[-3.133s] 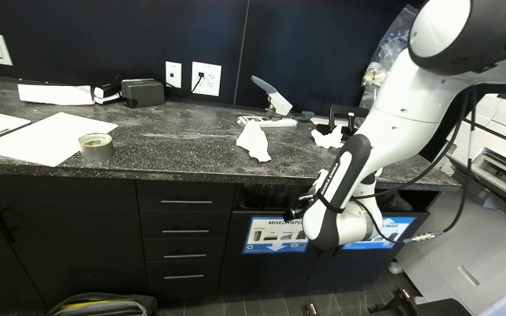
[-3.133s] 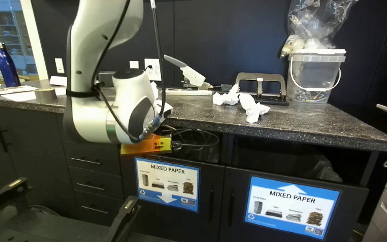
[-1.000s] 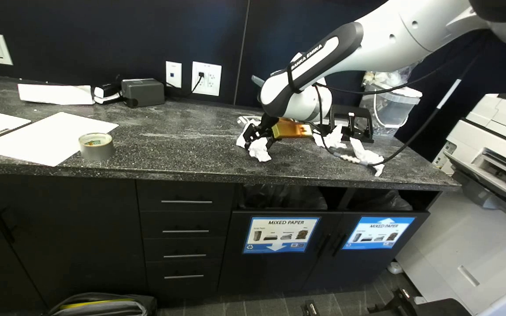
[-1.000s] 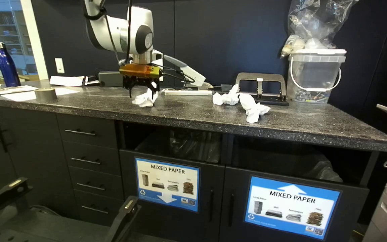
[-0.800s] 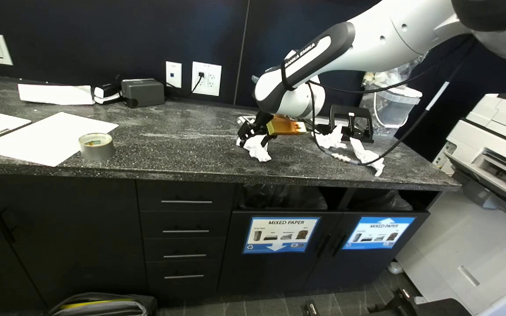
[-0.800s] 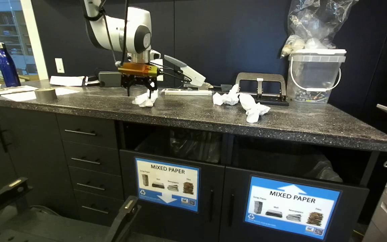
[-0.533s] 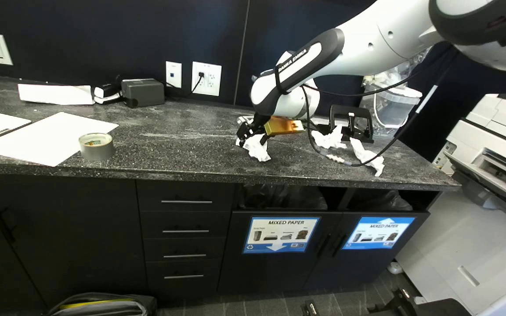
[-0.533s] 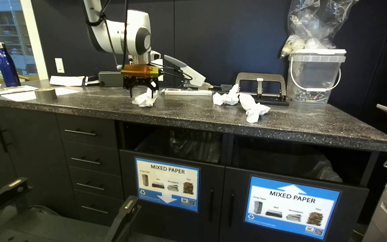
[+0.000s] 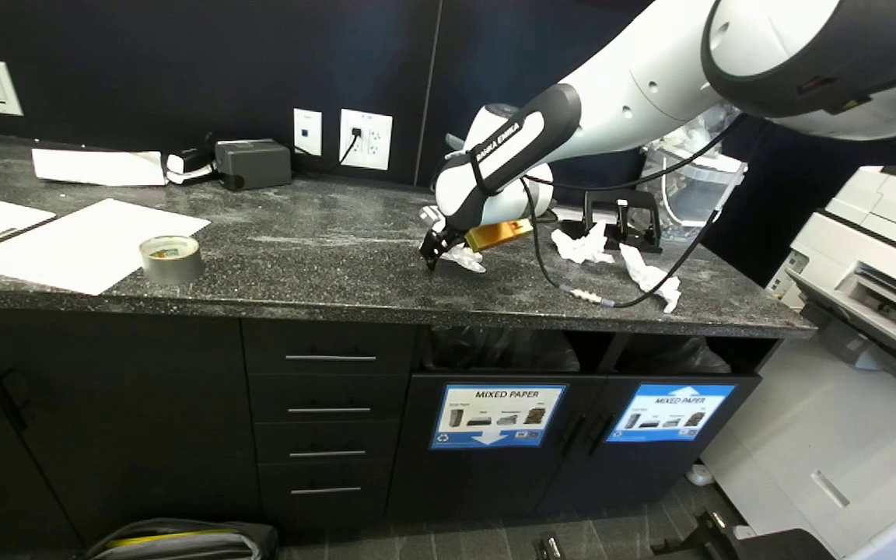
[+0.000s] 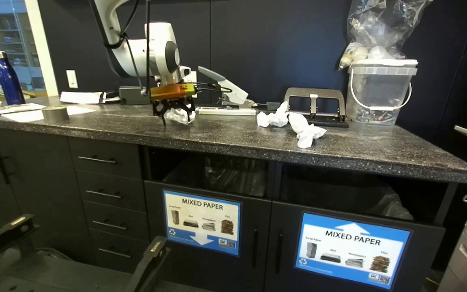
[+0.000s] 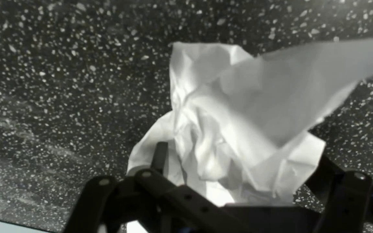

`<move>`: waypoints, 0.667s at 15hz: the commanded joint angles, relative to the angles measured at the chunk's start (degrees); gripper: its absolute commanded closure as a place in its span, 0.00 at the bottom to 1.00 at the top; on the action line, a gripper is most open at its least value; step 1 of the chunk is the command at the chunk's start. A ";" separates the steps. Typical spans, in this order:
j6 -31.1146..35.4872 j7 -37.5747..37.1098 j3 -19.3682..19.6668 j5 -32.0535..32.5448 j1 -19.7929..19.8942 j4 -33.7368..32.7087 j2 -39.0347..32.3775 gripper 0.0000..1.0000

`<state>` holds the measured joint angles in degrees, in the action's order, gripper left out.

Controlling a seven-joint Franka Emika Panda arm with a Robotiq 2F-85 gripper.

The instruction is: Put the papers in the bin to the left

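Note:
A crumpled white paper (image 11: 206, 129) lies on the dark countertop directly under my gripper (image 10: 177, 121). In the wrist view the jaws stand wide, one finger (image 11: 160, 155) over the paper's left part and the right one partly covered by it. In an exterior view the fingertips reach down close to the counter on either side of this paper (image 10: 181, 116). Two more crumpled papers, one (image 10: 274, 118) by the hole punch and one (image 10: 306, 132) nearer the front edge, rest to the right. Below the counter is the bin (image 10: 253, 211), its dark front bearing a blue-edged sign (image 10: 202, 222).
Behind the papers stand a stapler (image 10: 227, 87), a hole punch (image 10: 316, 103) and a clear bucket (image 10: 379, 91). A tape roll (image 9: 171, 260) and flat sheets (image 9: 82, 245) lie far left. Right of the bin is another compartment with a bluer sign (image 10: 353, 249).
My gripper has gone from the bin's opening up to the counter and over the paper. In the last half second it has lowered and tilted, and the paper beneath has shifted slightly.

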<state>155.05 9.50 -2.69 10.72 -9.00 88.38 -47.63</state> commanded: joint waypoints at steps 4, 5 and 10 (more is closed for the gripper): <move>1.27 -1.17 2.57 3.49 -2.50 -2.21 -1.20 0.46; 1.12 -1.18 2.59 3.67 -2.57 -2.11 -0.89 0.53; -6.12 2.04 -0.97 1.41 -0.35 -0.64 1.32 0.89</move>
<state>154.88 9.50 -1.56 13.19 -10.75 87.40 -47.66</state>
